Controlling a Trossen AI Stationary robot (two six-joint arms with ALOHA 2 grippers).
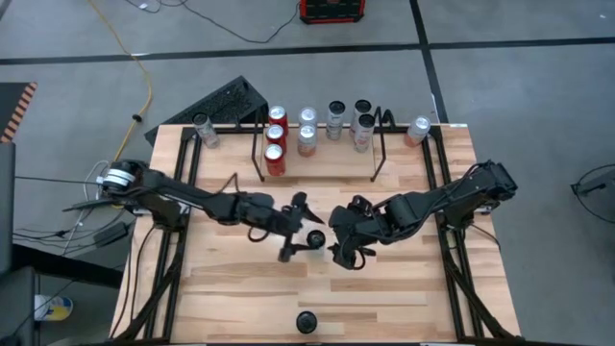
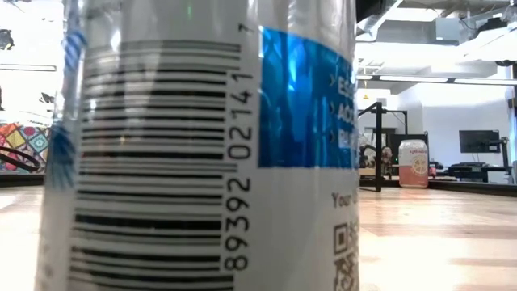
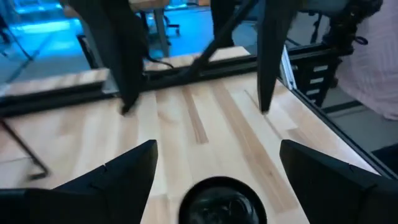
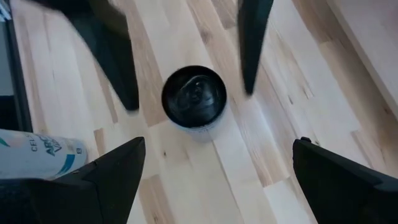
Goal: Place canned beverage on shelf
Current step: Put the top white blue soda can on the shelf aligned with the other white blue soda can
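Note:
A dark-topped beverage can [image 1: 315, 238] stands upright on its base at mid-table, between my two grippers. My left gripper [image 1: 300, 229] is open; its fingers stand on either side of the can's top [image 3: 217, 202] without touching it. Across from it, my right gripper [image 1: 342, 240] hangs open above the table, pointing steeply down at the same can [image 4: 194, 96], clear of it. The shelf [image 1: 377, 154], a black rod rack, sits at the far edge and holds several upright cans.
A white and blue can [image 1: 307, 321] stands near the front edge and fills the low view [image 2: 202, 145]. Loose cans stand left [image 1: 204, 130] and right [image 1: 418, 130] of the shelf. Black rails run along both table sides.

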